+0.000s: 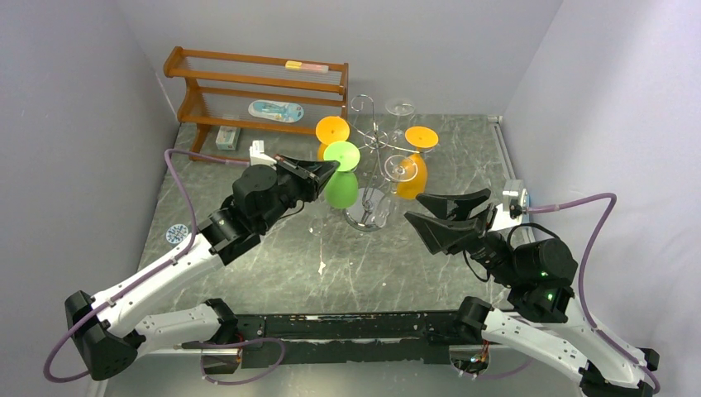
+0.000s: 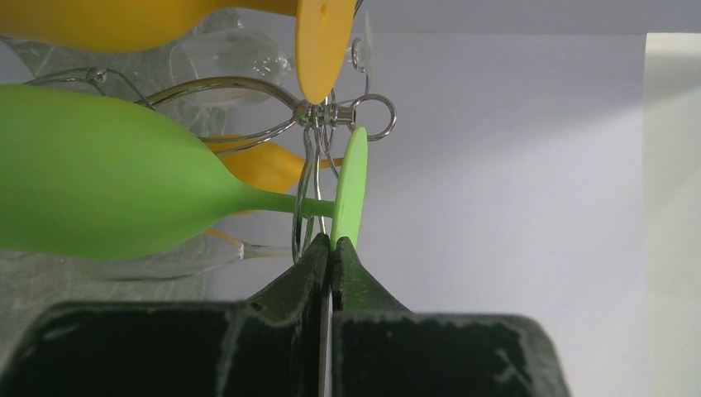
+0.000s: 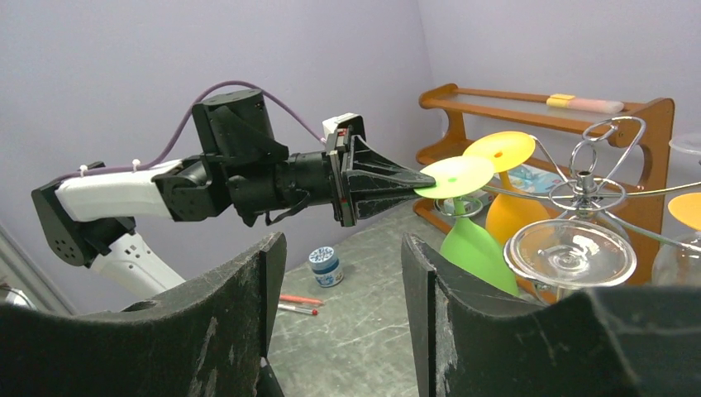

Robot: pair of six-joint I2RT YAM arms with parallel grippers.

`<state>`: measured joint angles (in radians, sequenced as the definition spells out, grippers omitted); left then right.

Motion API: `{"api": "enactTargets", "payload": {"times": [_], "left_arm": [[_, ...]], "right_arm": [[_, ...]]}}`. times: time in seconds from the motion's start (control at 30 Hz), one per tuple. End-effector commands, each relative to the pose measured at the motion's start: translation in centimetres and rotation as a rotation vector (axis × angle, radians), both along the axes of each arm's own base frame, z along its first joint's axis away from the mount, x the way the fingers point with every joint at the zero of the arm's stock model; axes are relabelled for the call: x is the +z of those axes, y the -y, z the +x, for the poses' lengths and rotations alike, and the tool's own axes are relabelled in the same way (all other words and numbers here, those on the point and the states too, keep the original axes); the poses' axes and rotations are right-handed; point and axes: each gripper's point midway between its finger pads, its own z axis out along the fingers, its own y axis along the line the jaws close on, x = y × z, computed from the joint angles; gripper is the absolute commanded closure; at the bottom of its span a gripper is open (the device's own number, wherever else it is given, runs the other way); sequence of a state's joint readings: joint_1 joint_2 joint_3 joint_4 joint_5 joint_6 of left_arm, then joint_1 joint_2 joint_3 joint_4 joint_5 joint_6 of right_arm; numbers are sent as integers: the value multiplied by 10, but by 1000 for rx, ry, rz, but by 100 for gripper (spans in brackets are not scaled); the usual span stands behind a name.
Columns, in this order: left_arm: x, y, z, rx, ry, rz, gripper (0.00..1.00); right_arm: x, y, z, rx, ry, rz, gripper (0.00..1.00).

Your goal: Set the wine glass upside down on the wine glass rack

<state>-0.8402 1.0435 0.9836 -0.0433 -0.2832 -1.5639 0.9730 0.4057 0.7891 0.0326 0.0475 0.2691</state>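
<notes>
A green wine glass hangs upside down, foot up, at the left side of the chrome wine glass rack. My left gripper is shut on the rim of its green foot. In the left wrist view the green stem passes between the wires of a rack arm. Two orange glasses and several clear ones hang on the rack as well. My right gripper is open and empty, right of the rack's round base. The right wrist view shows the green glass and the left gripper.
A brown wooden shelf rack stands at the back left against the wall. A small blue-lidded jar and pens lie at the table's left. White scraps lie mid-table. Walls close in on left, back and right.
</notes>
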Motion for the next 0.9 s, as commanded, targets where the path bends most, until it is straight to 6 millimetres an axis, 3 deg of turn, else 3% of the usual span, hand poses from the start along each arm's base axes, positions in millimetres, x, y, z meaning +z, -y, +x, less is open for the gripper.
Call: {"api": "enactTargets", "payload": {"times": [0.0, 0.87], "left_arm": [[4, 11, -10, -86, 26, 17, 95], [-4, 0, -25, -107, 37, 28, 95]], "right_arm": [[0, 1, 1, -8, -8, 10, 43], [-5, -2, 5, -14, -26, 12, 43]]}}
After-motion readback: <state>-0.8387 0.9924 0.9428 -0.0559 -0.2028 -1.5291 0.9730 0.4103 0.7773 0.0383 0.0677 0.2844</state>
